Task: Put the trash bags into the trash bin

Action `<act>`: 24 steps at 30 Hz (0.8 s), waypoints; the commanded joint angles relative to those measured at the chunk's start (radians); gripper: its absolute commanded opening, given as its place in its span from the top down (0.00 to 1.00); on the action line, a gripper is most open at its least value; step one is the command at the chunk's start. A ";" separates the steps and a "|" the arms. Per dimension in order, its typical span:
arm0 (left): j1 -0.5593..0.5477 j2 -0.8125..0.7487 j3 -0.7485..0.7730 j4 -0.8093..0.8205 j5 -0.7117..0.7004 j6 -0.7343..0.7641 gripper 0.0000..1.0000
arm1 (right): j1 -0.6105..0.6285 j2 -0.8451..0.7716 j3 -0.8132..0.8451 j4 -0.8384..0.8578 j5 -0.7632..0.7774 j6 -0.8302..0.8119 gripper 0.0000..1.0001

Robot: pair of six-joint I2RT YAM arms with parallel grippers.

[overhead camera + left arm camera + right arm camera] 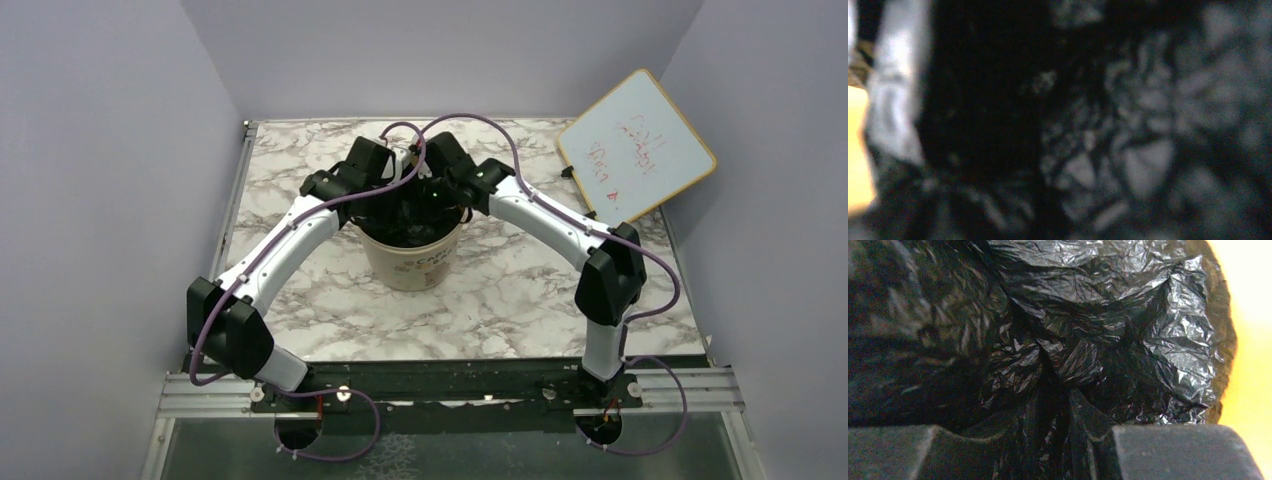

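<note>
1. At the near edge, the bases of both arms are bolted to a metal rail (450, 395), and a purple cable (340, 440) loops out below the left base.
2. From there the two white arms arch up and inward over the marbled bench (520, 290). They meet above its middle.
3. The trash bin (412, 262) stands upright on the bench between the arms, with faint lettering on its near side.
4. The trash bag (408, 228) sits inside the bin. Its black, crinkled film fills the mouth up to about the rim.
5. The left tool (392, 198) dips into the bin's mouth from the left, and its jaws are closed.
   - The left wrist view is badly blurred. It shows only dark crumpled film (1128, 150) and a warm strip of the bin's wall (857, 150) at the left edge.
   - I cannot tell whether any film is caught between the jaws.
6. The right tool (1055, 405) reaches in from the right with its jaws narrow.
   - A pleat of the bag (1063, 360) runs down between its fingertips (1083, 412) and looks pinched there.
   - The bin's inner wall (1253, 340) glows yellow just past the film.
7. Farthest off, a white board (637, 145) with a yellow frame rests at an angle in the far right corner. It carries red writing too small to read.
</note>
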 commanded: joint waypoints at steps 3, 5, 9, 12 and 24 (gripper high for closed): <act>0.005 -0.022 -0.047 0.057 0.000 0.009 1.00 | 0.016 0.043 0.022 -0.024 0.047 -0.014 0.69; 0.005 -0.032 -0.023 0.059 0.004 0.009 1.00 | 0.016 0.030 0.056 -0.027 0.047 -0.018 0.68; 0.005 -0.074 0.065 0.060 0.030 0.000 1.00 | 0.016 -0.027 0.135 -0.023 0.047 -0.035 0.65; 0.005 -0.106 0.120 0.061 0.021 -0.001 1.00 | 0.015 -0.086 0.149 0.004 0.063 -0.055 0.61; 0.005 -0.138 0.075 0.011 -0.135 0.013 1.00 | -0.007 -0.252 0.011 0.034 0.205 -0.140 0.51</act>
